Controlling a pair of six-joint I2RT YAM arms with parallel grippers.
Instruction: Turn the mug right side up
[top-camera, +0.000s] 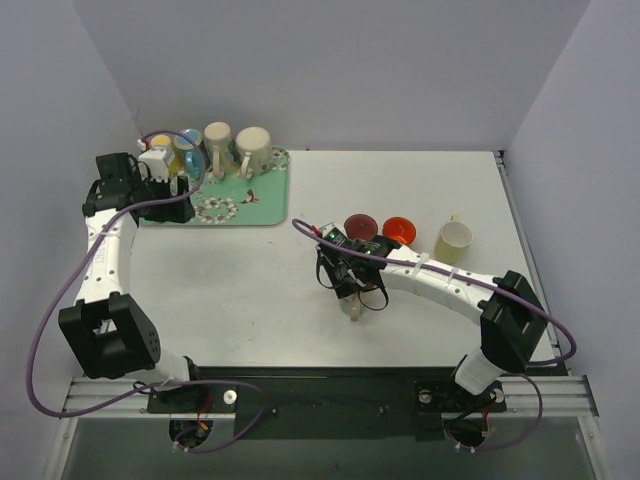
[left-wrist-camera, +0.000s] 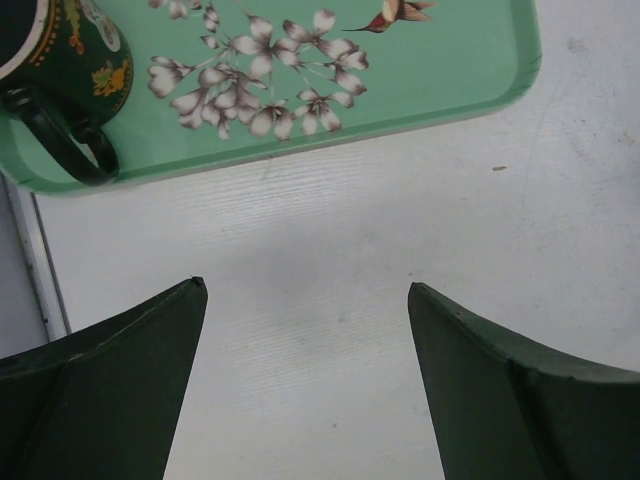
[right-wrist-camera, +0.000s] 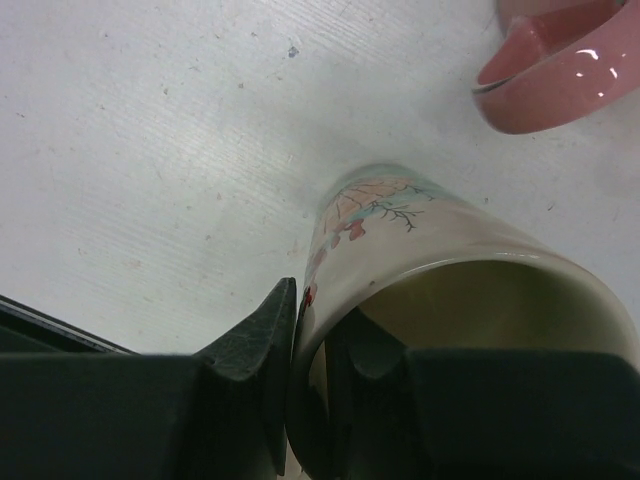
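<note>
The right gripper (right-wrist-camera: 318, 325) is pinching the wall of the mug (right-wrist-camera: 420, 250) at its rim. One finger is lying outside and the other inside the mouth, so the jaws are standing narrow on that wall. The mug is sitting near the middle of the counter (top-camera: 230, 290), just on the near side of two red mugs (top-camera: 361, 224). Its long axis is running in line with the fingers: the open mouth is facing back toward the wrist camera and the painted base end is pointing down at the counter. Whether the base is touching cannot be told. The left gripper (left-wrist-camera: 307, 290) is hovering with jaws spread wide over bare counter, just beside the green tray (left-wrist-camera: 450, 80), where a dark mug (left-wrist-camera: 70, 50) is resting.
</note>
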